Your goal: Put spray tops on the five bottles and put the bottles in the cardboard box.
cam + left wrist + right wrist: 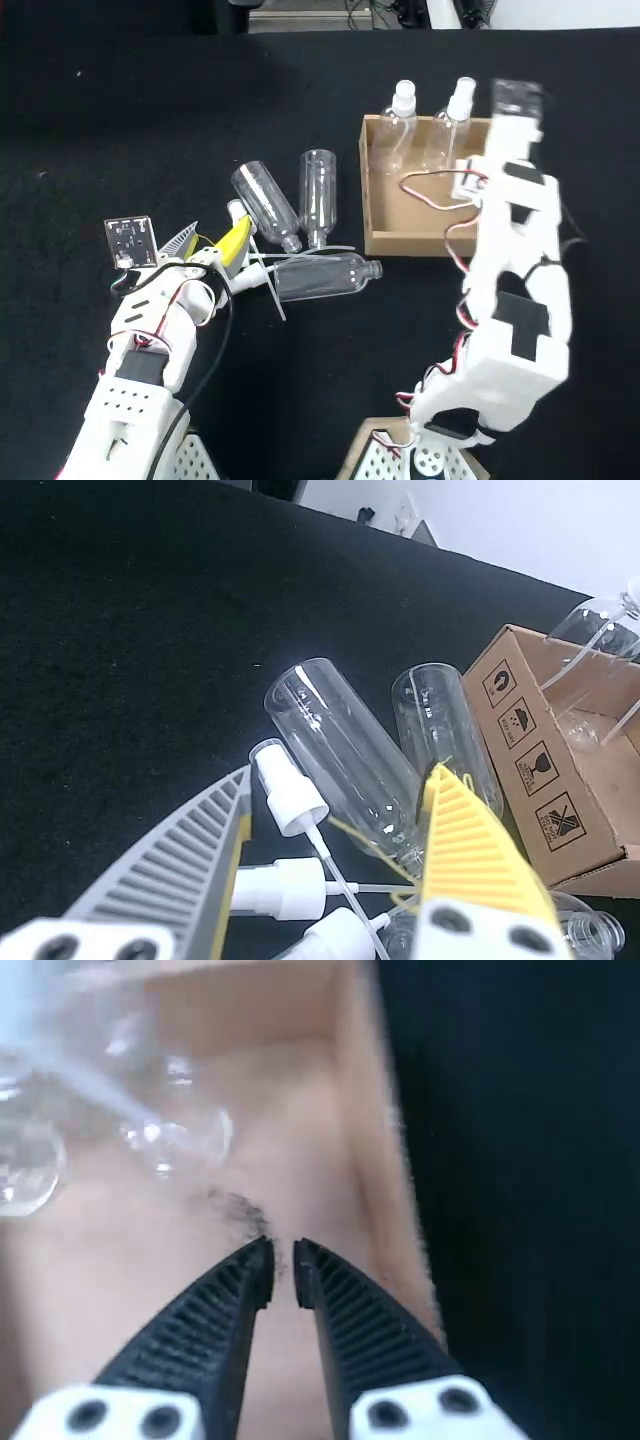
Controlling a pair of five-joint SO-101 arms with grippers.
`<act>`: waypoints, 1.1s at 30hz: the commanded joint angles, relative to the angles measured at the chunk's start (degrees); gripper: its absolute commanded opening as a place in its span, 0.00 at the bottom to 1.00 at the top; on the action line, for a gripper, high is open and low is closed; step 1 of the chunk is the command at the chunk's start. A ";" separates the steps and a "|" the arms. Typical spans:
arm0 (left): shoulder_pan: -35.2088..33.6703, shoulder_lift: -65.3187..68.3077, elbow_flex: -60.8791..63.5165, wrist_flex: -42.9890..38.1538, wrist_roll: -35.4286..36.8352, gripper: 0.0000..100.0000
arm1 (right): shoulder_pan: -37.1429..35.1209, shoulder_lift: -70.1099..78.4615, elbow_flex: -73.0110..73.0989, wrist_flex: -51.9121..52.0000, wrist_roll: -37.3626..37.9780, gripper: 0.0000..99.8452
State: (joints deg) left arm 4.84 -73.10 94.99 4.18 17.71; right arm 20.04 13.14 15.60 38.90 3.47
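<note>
White spray tops [280,888] | between spread left pincer [340,773] | beside bottles [350,750]

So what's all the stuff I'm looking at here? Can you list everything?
capped bottles: two, clear with white spray tops, standing in the box against its far wall
bare bottles: three, clear, lying on the table beside the box
spray tops: three, white, loose on the table by the bare bottles
cardboard box: one, brown, on the table
table: one, black
left gripper: grey and yellow fingers, open over the spray tops
right gripper: black fingers, together, empty, over the box floor
</note>
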 commanded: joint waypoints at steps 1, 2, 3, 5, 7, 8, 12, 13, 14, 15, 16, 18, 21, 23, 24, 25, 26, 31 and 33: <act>0.57 -0.97 -2.24 -1.32 -0.70 0.27 | 1.32 -3.74 -3.30 -1.32 -7.47 0.01; 0.57 -0.97 -2.24 -1.32 -0.70 0.27 | 1.23 -3.74 -3.30 -1.49 -9.58 0.01; 0.57 -0.97 -2.24 -1.32 -0.70 0.27 | 0.79 -3.74 -3.30 -1.58 -11.69 0.01; 0.57 -0.97 -2.24 -1.32 -0.70 0.27 | -0.53 -3.74 -3.56 -2.11 -15.65 0.01; 0.57 -0.97 -2.24 -1.32 -0.70 0.27 | -1.41 -3.74 -3.30 -4.57 -18.90 0.01; 0.57 -0.97 -2.24 -1.32 -0.70 0.27 | -1.67 -3.65 -3.03 -5.98 -20.57 0.01; 0.57 -0.97 -2.24 -1.32 -0.70 0.27 | -2.46 -2.33 0.40 -13.89 -24.44 0.01; 0.57 -0.97 -2.24 -1.32 -0.70 0.27 | -2.64 -1.80 1.54 -15.82 -24.18 0.01; 0.57 -0.97 -2.24 -1.32 -0.70 0.27 | -2.73 -1.27 2.51 -17.58 -24.18 0.01; 0.57 -0.97 -2.33 -1.32 -0.70 0.27 | -2.81 -0.92 3.30 -19.08 -24.18 0.01; 0.57 -0.97 -2.33 -1.32 -0.70 0.27 | -2.90 -0.57 3.91 -20.40 -24.18 0.01; 0.57 -0.97 -2.33 -1.32 -0.70 0.27 | -2.90 -0.31 4.62 -21.71 -24.18 0.01; 0.57 -0.97 -2.33 -1.32 -0.70 0.27 | -3.16 -0.04 4.79 -21.63 -24.18 0.01; 0.57 -0.97 -2.33 -1.32 -0.70 0.27 | -3.78 0.04 4.97 -21.63 -23.56 0.01; 0.57 -0.97 -2.33 -1.32 -0.70 0.27 | -3.78 -0.13 5.41 -21.63 -22.95 0.01; 0.57 -0.97 -2.33 -1.32 -0.70 0.27 | -4.22 -0.40 5.93 -21.63 -22.33 0.01; 0.57 -0.97 -2.33 -1.32 -0.70 0.27 | -4.48 -0.57 6.20 -21.63 -22.07 0.01; 0.57 -0.97 -2.33 -1.32 -0.70 0.27 | -4.92 -1.10 6.64 -21.63 -21.45 0.01; 0.57 -0.97 -2.33 -1.32 -0.70 0.27 | -4.92 -1.01 6.64 -21.71 -21.45 0.01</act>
State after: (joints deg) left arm 4.84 -73.10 94.99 4.18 17.71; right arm 16.09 13.41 22.73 18.68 -18.86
